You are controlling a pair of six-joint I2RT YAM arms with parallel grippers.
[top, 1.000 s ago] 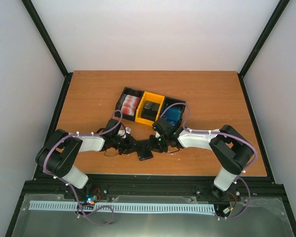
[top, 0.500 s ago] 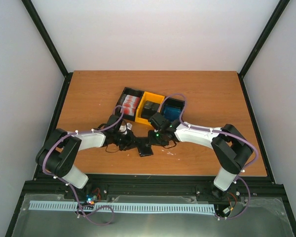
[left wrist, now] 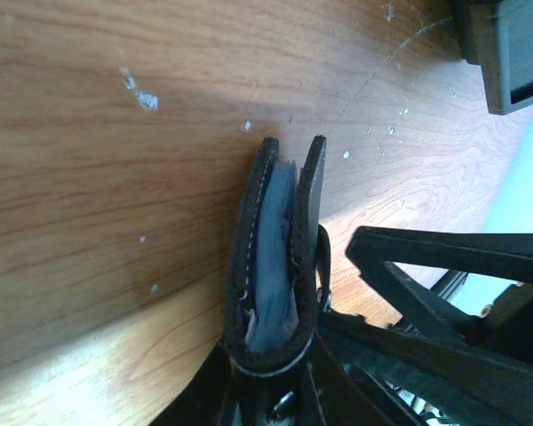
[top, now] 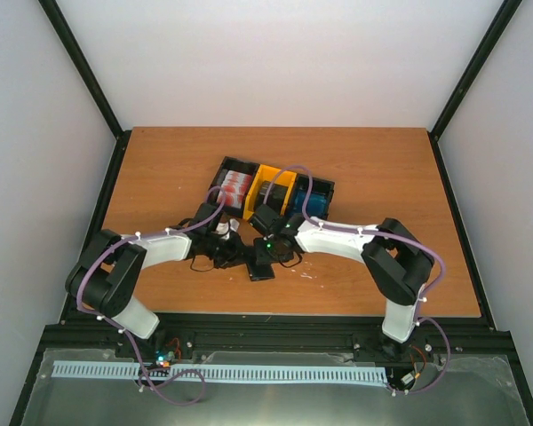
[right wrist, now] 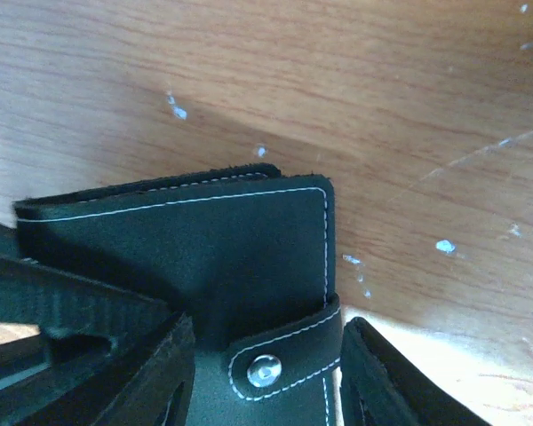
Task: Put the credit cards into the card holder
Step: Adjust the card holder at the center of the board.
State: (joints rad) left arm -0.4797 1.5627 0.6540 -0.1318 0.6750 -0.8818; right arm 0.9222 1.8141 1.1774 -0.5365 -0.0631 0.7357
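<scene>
right fingers point(right wrist: 377, 377) flank card holder point(right wrist: 195, 248) tab point(right wrist: 289, 364)

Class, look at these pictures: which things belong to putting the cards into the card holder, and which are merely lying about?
Belong to the job:
- black card holder
- blue cards
- red-and-white cards

Merely there:
- joined black and yellow bins, which only store the cards
- wooden table
- white flecks on the table

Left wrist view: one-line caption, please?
Edge-on black stitched folding wallet, slightly open, grey-blue pockets showing inside, wooden table behind.
</scene>
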